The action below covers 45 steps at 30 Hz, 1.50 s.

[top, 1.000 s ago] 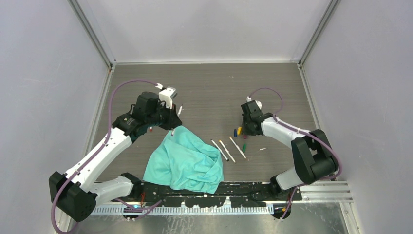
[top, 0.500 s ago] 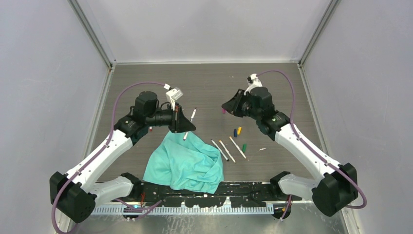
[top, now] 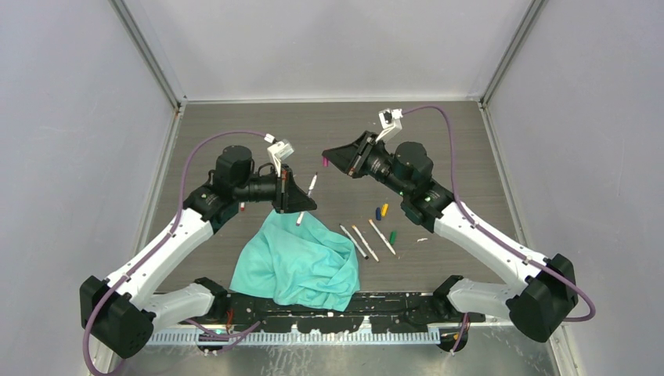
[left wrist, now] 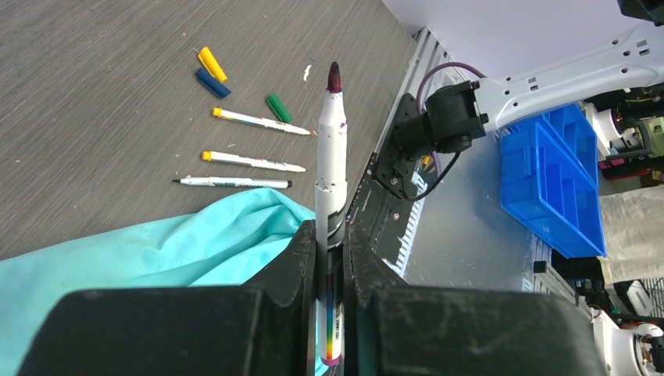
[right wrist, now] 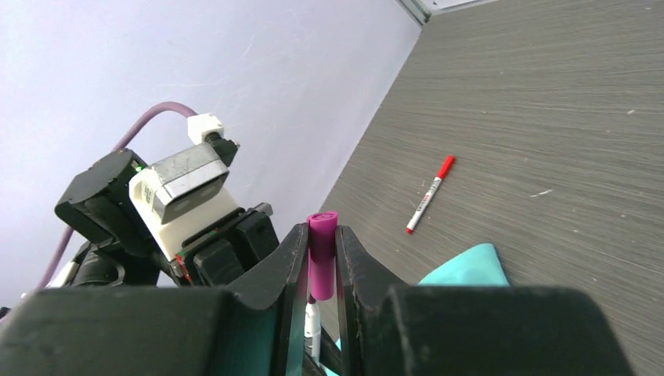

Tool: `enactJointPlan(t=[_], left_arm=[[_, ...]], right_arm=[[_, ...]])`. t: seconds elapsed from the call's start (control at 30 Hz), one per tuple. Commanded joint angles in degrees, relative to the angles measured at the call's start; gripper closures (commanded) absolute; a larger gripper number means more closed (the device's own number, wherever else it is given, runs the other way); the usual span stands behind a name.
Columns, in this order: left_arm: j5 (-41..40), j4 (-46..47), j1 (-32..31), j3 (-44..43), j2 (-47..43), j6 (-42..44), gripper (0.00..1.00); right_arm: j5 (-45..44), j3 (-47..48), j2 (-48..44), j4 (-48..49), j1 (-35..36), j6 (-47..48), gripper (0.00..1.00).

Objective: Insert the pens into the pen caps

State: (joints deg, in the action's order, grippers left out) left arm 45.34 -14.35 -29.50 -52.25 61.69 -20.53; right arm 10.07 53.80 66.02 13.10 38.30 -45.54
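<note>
Jaws: L gripper point(left wrist: 327, 235) clamped on purple-tip pen point(left wrist: 332, 149), over teal cloth point(top: 301, 258) edge. R gripper point(right wrist: 319, 235) clamped on purple cap point(right wrist: 322, 254), near pen tip, not touching. 3 pens point(top: 365, 243), blue cap point(top: 378, 213), yellow cap point(top: 384, 209), green cap point(top: 392, 235) lie on table point(top: 329, 133).

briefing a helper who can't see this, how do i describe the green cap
Find the big crumpled teal cloth; to its right lie three white pens side by side. The green cap lies alone just right of the outermost pen, whereas the blue cap and yellow cap sit as a pair farther back.
</note>
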Motion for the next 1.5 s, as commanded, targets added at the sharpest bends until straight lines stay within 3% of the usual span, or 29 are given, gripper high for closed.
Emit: enactJointPlan(t=[0.0, 1.47], left_arm=[[1.7, 3.2, 0.1, -0.3, -1.0, -0.4, 1.00], [-2.0, 2.7, 0.1, -0.1, -2.7, 0.0, 1.00]], right_arm=[[0.3, 1.8, 1.0, 7.7, 1.1, -1.6, 0.99], [2.1, -0.4, 1.7, 7.0, 4.0, -0.8, 0.99]])
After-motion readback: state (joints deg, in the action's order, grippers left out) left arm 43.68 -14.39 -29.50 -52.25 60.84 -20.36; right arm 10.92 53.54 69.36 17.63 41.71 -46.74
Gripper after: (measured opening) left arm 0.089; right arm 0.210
